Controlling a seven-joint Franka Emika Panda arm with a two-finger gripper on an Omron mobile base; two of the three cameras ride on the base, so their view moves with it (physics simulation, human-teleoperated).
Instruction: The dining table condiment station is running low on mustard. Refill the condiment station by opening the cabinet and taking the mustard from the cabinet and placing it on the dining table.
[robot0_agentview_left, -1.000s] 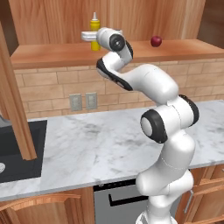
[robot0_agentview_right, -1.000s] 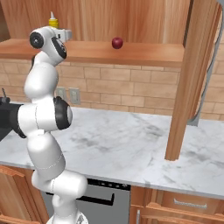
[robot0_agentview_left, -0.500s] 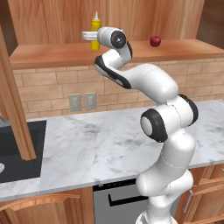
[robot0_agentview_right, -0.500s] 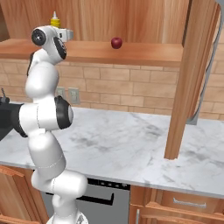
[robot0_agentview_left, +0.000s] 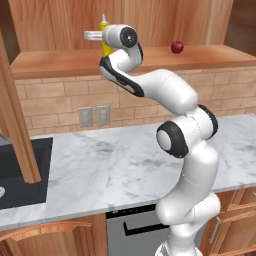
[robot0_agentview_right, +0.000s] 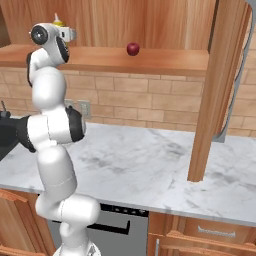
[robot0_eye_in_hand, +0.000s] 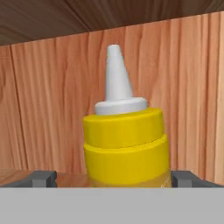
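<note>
Gripper (robot0_eye_in_hand: 112, 178) is sitting spread wide around the tilted mustard (robot0_eye_in_hand: 126, 148) on the cabinet (robot0_agentview_left: 150, 57) shelf — seemingly touching it.

You're looking at a glossy white arm (robot0_agentview_left: 190, 165) built of rounded, bulbous segments — dark charcoal caps mark each joint. The hand (robot0_agentview_left: 95, 35) is pale grey-white; its fingertips (robot0_eye_in_hand: 41, 178) are small dark grey blocks.
</note>
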